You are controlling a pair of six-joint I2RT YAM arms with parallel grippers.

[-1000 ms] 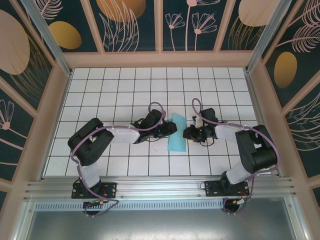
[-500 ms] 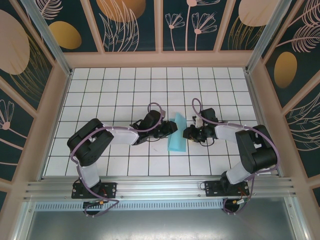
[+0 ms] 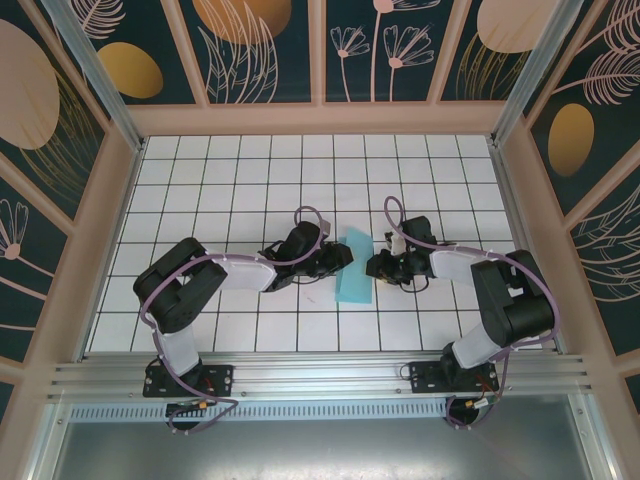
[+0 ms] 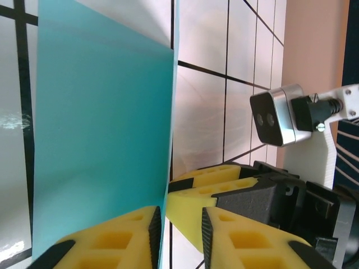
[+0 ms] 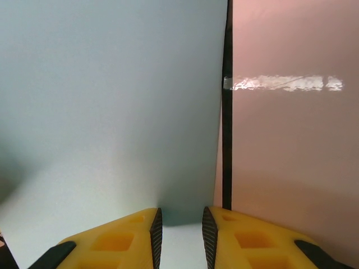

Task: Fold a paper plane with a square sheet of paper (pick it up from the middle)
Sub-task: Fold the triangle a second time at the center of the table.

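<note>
The square sheet of paper (image 3: 354, 281) lies folded into a narrow light-blue strip on the white grid table, between the two arms. My left gripper (image 3: 343, 257) reaches its left edge near the far end. In the left wrist view the paper (image 4: 101, 129) has its long edge running down between the left gripper's (image 4: 180, 224) pads, close to the left pad, with a gap still showing. My right gripper (image 3: 373, 266) meets the strip from the right. Its fingers (image 4: 224, 174) touch that same edge. In the right wrist view its pads (image 5: 180, 221) stand slightly apart with pale-blue paper (image 5: 112, 112) in front.
The white gridded table (image 3: 240, 180) stretches behind and to both sides of the arms. Pink walls (image 3: 110, 230) border it left, right and at the back. The right wrist's silver camera (image 4: 275, 115) sits close above the left gripper's working spot.
The left gripper's jaws have narrowed beside the paper's edge, and the left arm has eased slightly. The right arm and the paper have stayed put.
</note>
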